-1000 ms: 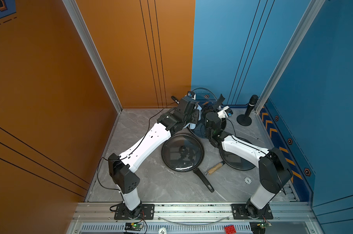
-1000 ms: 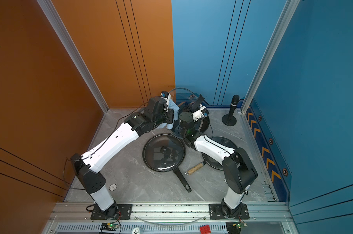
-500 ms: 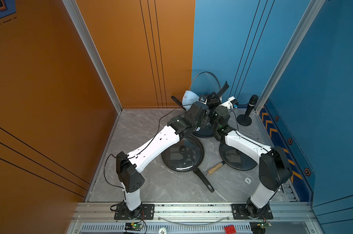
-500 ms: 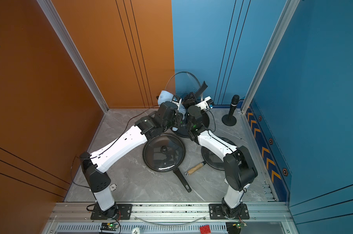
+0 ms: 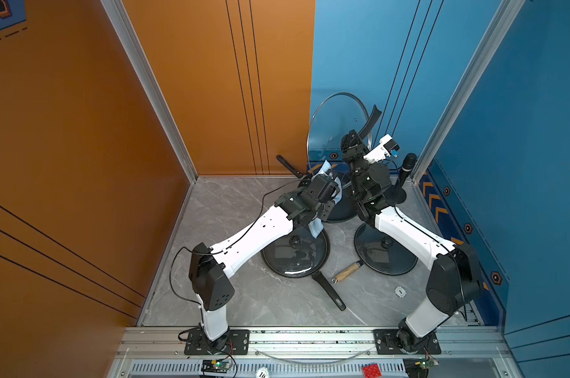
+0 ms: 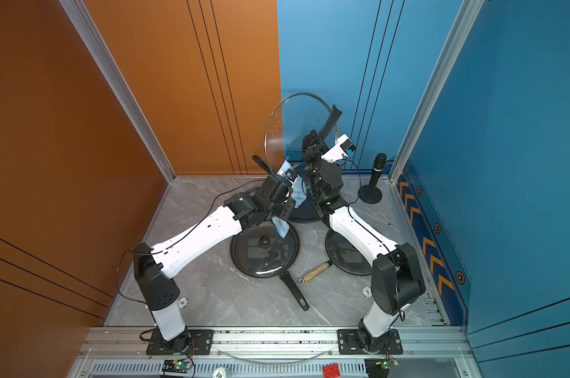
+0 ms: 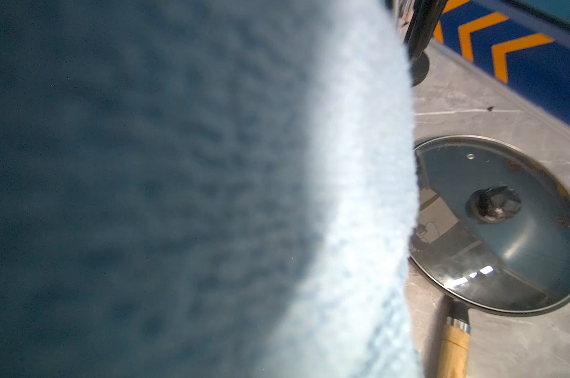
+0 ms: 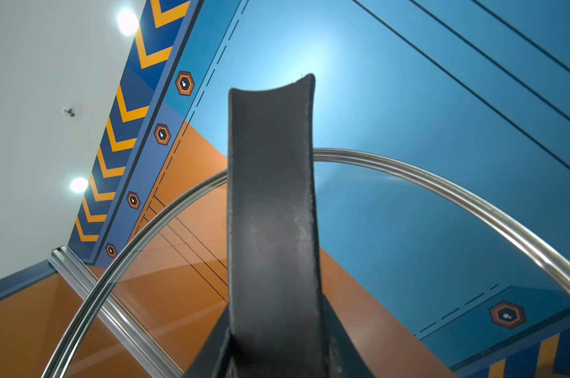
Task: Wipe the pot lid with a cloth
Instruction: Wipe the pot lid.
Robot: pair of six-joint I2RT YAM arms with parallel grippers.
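Observation:
The pot lid (image 5: 337, 126) (image 6: 293, 127) is clear glass with a steel rim and stands upright in the air before the blue back wall. My right gripper (image 5: 354, 142) (image 6: 313, 141) is shut on its curved black handle (image 8: 272, 229). The rim (image 8: 440, 183) arcs behind the handle in the right wrist view. My left gripper (image 5: 324, 180) (image 6: 286, 178) is shut on the light-blue cloth (image 5: 325, 167) (image 6: 298, 193) just below the lid's lower rim. Whether cloth and lid touch I cannot tell. The cloth (image 7: 358, 196) fills most of the left wrist view and hides the jaws.
A black frying pan with a glass lid (image 5: 295, 253) (image 6: 265, 252) lies under the left forearm. Another lidded pan (image 5: 386, 255) (image 7: 506, 229) with a wooden handle (image 5: 345, 271) lies under the right arm. A third dark pan (image 5: 340, 211) sits behind. A microphone on a stand (image 5: 404, 170) occupies the back right corner.
My right gripper has lifted the lid from low over the back pan to upright against the blue wall. My left arm has swung right with the cloth, towards the lid.

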